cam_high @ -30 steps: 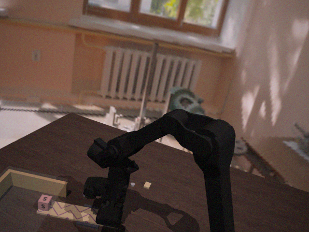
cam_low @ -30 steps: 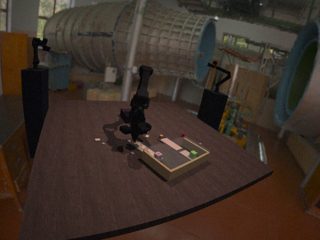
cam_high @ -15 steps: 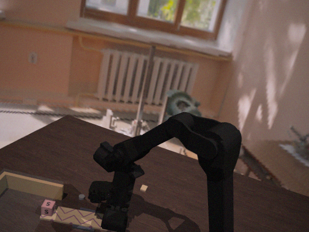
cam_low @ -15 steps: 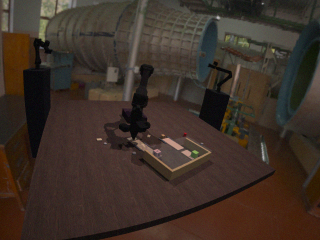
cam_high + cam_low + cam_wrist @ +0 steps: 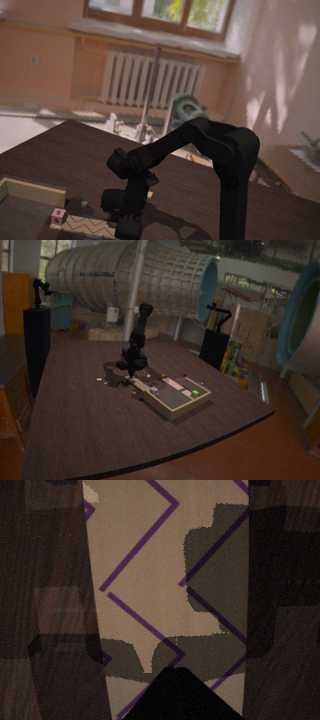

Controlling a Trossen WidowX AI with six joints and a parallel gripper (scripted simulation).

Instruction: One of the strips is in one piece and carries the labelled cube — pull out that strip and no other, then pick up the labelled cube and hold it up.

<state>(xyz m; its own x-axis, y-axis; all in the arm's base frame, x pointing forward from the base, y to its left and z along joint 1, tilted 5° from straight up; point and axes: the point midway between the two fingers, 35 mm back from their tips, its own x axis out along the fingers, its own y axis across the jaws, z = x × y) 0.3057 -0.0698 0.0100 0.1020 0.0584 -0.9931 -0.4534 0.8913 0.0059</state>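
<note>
A pale strip (image 5: 85, 225) (image 5: 139, 383) (image 5: 131, 545) with purple zigzags lies flat in one visible piece. The pink cube (image 5: 58, 216) (image 5: 154, 390), lettered S, stands on its far end at the tray's open side. My gripper (image 5: 131, 376) (image 5: 174, 677) is shut and empty, pointing down with its tip at the strip's near end; contact is hard to tell. In the top view the arm hides that end. Another strip shows as two pale pieces, a longer one (image 5: 174, 383) and a shorter one (image 5: 186, 392), with a gap between. A green cube (image 5: 194, 394) stands on the shorter piece.
The tray (image 5: 33, 186) (image 5: 158, 402) has raised walls. Low guide rails (image 5: 93, 217) flank the zigzag strip. A grey disc (image 5: 133, 393), cream tiles (image 5: 99, 379) (image 5: 150, 194), a red piece (image 5: 185, 374) and a brown block (image 5: 163, 375) lie around.
</note>
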